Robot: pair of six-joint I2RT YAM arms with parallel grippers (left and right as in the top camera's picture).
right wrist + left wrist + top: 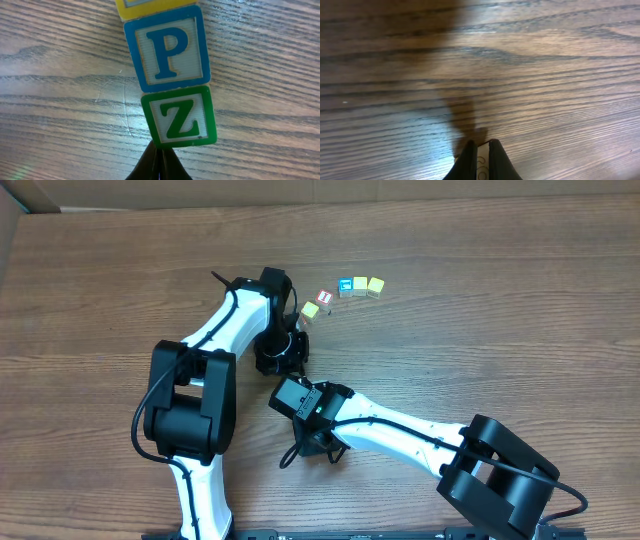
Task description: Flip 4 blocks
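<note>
Down the right arm's camera, the right end effector (159,167) has its two dark fingers pressed tight together with nothing between them. Their tip sits right at the near edge of a small wooden cube with a green frame and green Z (179,116). Touching that cube on its far side is a wooden cube with a blue frame and blue P (167,48). Beyond it, touching again, is the edge of a yellow-framed cube (150,6) that runs out of the picture. All three lie in one line on the brown wood-grain bench (60,100).

The left end effector (482,162) hangs over bare bench with its fingers drawn closed. A pale sliver shows between them and I cannot tell what it is.

From overhead the cubes are tiny, at the far middle of the bench, their letters too small to read. There is a row of three: a blue-topped cube (345,285) on the left, then a cream-yellow cube (360,284), then a bright yellow cube (376,284). Just near-left of the row lies a red-faced cube (323,297). Near-left of that sits a pale yellow cube (310,310), close beside the left arm (240,315). The right arm (400,430) reaches in from the near right, its black head at the middle of the bench
</note>
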